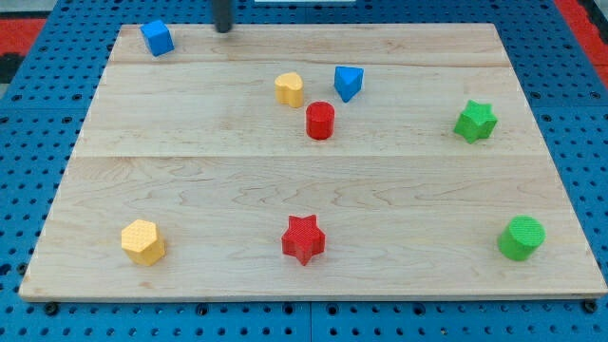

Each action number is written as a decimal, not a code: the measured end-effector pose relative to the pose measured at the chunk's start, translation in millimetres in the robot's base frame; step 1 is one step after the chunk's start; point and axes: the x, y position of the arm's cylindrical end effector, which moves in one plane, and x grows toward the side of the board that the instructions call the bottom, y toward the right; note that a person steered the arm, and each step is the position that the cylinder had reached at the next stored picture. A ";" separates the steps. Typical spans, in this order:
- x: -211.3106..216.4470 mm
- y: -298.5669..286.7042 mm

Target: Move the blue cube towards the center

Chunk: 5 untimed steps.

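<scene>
The blue cube (pixel 157 38) sits near the top left corner of the wooden board (pixel 190 190). My tip (pixel 223 28) is at the view's top edge, to the right of the blue cube with a gap between them. The rod comes down from the top of the view and only its lower end shows.
A yellow heart-like block (pixel 290 89), a blue triangular block (pixel 348 83) and a red cylinder (pixel 320 121) cluster above the middle. A green star (pixel 474 122) is at right, a green cylinder (pixel 521 237) bottom right, a red star (pixel 303 238) bottom middle, a yellow hexagon (pixel 142 241) bottom left.
</scene>
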 end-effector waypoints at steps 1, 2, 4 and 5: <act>-0.1 -83.6; 40.4 -80.7; 123.1 70.6; 121.4 83.3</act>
